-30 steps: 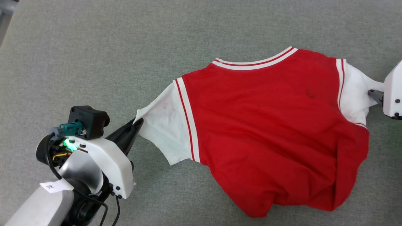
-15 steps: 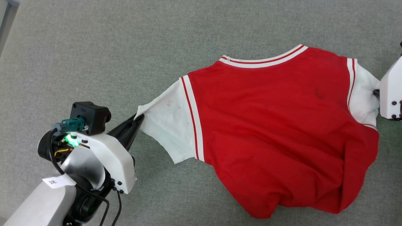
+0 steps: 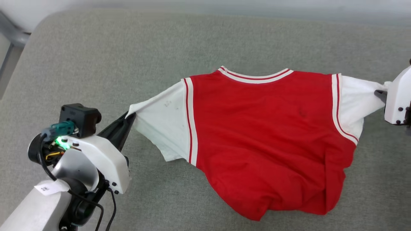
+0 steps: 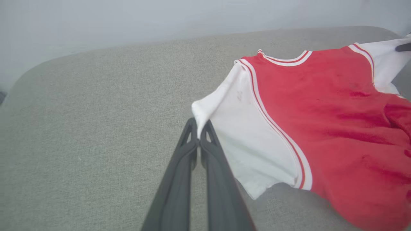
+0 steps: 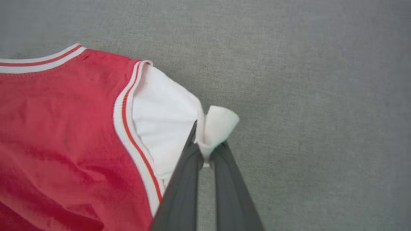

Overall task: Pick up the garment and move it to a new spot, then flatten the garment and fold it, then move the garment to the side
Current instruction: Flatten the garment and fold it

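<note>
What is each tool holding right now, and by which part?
Both hold the garment: the left tool pinches the cuff corner of one white sleeve, the right tool the bunched cuff of the other sleeve.

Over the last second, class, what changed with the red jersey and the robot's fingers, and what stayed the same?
The right fingers closed on the white right sleeve and lifted it. The left fingers stayed clamped on the left sleeve; the hem stayed bunched on the grey surface.
</note>
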Robot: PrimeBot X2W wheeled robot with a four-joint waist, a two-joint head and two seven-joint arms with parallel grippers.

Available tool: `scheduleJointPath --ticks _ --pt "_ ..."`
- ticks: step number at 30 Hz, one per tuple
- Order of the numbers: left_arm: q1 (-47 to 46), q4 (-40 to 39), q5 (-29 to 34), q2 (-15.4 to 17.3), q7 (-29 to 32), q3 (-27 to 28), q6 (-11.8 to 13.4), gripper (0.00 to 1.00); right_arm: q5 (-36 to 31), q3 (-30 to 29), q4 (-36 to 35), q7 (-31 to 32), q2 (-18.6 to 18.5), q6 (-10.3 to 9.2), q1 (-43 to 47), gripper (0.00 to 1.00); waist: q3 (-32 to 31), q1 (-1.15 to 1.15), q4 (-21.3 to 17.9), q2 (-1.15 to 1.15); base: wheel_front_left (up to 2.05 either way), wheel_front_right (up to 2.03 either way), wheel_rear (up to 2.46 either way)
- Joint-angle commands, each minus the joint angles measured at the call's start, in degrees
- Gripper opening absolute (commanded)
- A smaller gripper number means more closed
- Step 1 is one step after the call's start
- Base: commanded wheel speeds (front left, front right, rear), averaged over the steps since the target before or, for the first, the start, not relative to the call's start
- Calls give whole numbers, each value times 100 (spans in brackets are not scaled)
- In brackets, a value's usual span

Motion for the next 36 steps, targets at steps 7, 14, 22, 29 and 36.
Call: scheduleJointPath --ticks 7,14,22,29,36 --pt "169 -197 123 194 -249 204 140 0 266 -71 -253 -367 -146 -6 -19 0 -720 0 -286 0 0 0 0" --pt "4 -377 278 392 -485 520 244 0 390 -188 -605 -663 -225 -6 -125 0 -1128 0 -430 0 0 0 0" --pt "-259 -510 446 546 -910 943 364 0 496 -376 -1151 -1152 -288 -7 -269 0 -1463 0 -572 0 0 0 0" --pt "-548 -568 529 651 -1183 1211 347 0 444 -634 -1519 -1364 -224 -7 -493 0 -1526 0 -665 0 0 0 0" --pt "-1049 -524 545 792 -1327 1446 244 0 331 -843 -1751 -1544 -119 -8 -892 0 -1337 0 -769 0 0 0 0"
